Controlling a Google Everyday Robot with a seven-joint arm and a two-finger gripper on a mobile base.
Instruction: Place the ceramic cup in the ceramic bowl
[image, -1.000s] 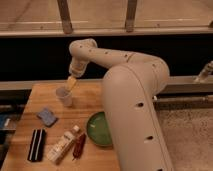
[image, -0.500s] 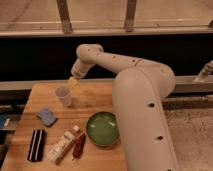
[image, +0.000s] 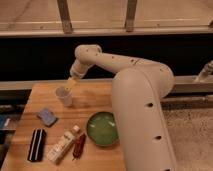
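Observation:
The ceramic cup (image: 64, 96) is small, pale and tapered, and stands upright on the wooden table (image: 95, 100) toward its back left. My gripper (image: 69, 86) hangs just above and behind the cup's rim, at the end of the white arm. The ceramic bowl (image: 102, 128) is round, glossy green with a darker rim, and sits on the table to the lower right of the cup, next to the arm's big white body. The bowl holds nothing.
A blue sponge (image: 47, 116) lies left of the bowl. Near the front edge lie a black striped object (image: 36, 145), a white carton (image: 63, 146) and a dark red packet (image: 79, 146). The arm's white body (image: 145, 120) covers the table's right side.
The arm's big white body has swung to the right, so the whole green bowl now shows. The gripper stays by the cup, which has not moved.

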